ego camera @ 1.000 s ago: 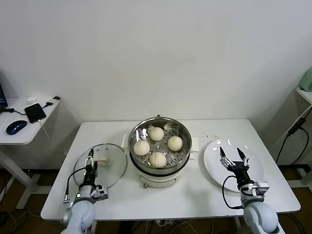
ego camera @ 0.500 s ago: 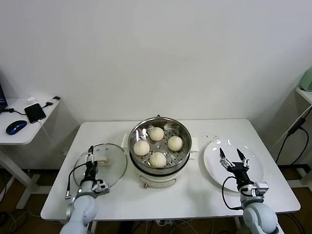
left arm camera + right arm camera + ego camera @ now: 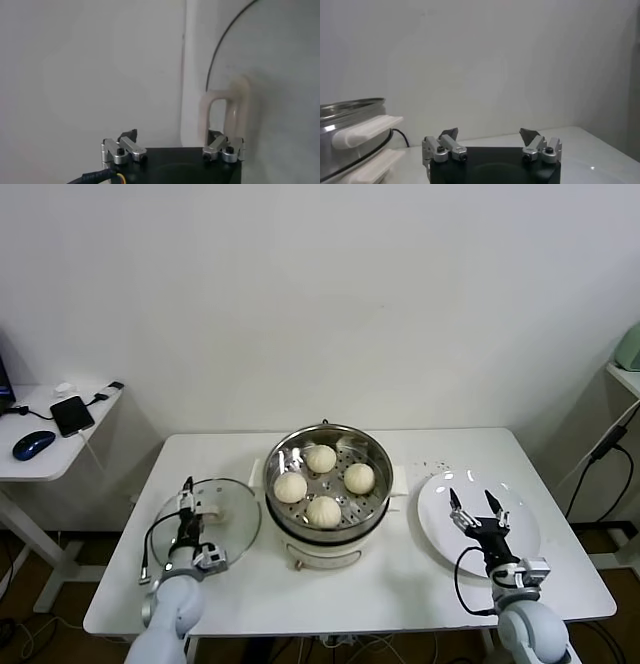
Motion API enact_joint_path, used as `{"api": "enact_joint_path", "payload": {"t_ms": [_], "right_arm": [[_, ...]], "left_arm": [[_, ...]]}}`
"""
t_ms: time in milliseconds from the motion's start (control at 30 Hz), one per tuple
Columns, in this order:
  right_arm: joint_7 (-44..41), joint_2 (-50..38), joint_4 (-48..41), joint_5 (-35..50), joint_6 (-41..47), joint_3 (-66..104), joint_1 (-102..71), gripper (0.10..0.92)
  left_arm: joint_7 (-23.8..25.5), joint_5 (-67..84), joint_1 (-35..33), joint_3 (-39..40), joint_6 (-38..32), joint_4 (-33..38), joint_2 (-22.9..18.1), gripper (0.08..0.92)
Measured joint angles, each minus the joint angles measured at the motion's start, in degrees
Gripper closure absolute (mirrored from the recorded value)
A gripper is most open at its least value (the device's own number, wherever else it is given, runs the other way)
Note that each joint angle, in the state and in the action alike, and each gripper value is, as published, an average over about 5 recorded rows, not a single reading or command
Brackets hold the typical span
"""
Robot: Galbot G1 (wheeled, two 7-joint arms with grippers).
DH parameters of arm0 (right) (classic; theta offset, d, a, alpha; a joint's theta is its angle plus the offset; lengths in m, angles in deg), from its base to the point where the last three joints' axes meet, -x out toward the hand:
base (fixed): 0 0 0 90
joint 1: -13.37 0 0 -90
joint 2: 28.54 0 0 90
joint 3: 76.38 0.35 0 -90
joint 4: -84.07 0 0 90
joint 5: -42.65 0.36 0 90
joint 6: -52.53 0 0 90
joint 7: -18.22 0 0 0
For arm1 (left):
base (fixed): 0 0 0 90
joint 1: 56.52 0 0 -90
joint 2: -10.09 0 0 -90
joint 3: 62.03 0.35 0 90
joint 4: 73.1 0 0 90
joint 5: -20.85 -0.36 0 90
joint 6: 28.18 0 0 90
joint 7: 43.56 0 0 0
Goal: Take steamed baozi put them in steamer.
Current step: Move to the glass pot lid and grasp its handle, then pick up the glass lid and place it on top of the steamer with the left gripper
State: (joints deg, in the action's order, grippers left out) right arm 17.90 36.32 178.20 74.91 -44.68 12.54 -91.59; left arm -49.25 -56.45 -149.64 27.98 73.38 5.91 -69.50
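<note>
The steamer (image 3: 327,528), a shiny steel pot on a white base, stands mid-table with several pale round baozi (image 3: 323,511) lying on its perforated tray. My left gripper (image 3: 187,496) hovers open over the glass lid, left of the steamer. In the left wrist view its fingers (image 3: 172,135) are spread, one tip close beside the lid's white handle (image 3: 225,106). My right gripper (image 3: 472,502) is open above the white plate, right of the steamer, and holds nothing (image 3: 489,133). The steamer's rim (image 3: 347,111) shows at the edge of the right wrist view.
A round glass lid (image 3: 232,532) with a white handle (image 3: 209,507) lies flat left of the steamer. A bare white plate (image 3: 520,534) sits on the right. A side desk (image 3: 50,459) with a phone and mouse stands far left.
My left gripper has shifted a little forward and rightward over the lid, nearer its handle. The right gripper and the baozi have not moved.
</note>
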Motion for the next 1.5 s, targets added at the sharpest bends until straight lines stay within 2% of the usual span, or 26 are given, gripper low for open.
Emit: {"api": "enact_joint_path", "payload": {"t_ms": [167, 267, 833, 967, 1200, 1500], "right_arm": [[0.0, 0.0, 0.0, 0.0, -0.1, 0.0, 0.0, 0.203], [0.0, 0.1, -0.1, 0.0, -0.1, 0.0, 0.1, 0.203], [-0.1, 0.7, 0.1, -0.8, 0.2, -0.1, 0.2, 0.203], [-0.1, 0.8, 0.2, -0.8, 0.2, 0.0, 0.4, 0.203], [0.0, 0.7, 0.5, -0.6, 0.2, 0.3, 0.5, 0.203], [0.1, 0.8, 1.2, -0.3, 0.2, 0.8, 0.1, 0.203]], "left_arm": [[-0.3, 0.3, 0.1, -0.3, -0.1, -0.8, 0.0, 0.183], [-0.4, 0.7, -0.1, -0.5, -0.4, -1.1, 0.1, 0.234], [-0.3, 2.9, -0.3, -0.9, -0.6, -2.6, 0.6, 0.727], [0.0, 3.3, -0.7, -1.2, -0.2, -1.9, 0.5, 0.819], [0.5, 4.3, -2.5, -0.3, 3.1, 2.2, 0.8, 0.834], [3.1, 0.4, -6.0, 0.3, 12.9, 13.0, -0.6, 0.834]]}}
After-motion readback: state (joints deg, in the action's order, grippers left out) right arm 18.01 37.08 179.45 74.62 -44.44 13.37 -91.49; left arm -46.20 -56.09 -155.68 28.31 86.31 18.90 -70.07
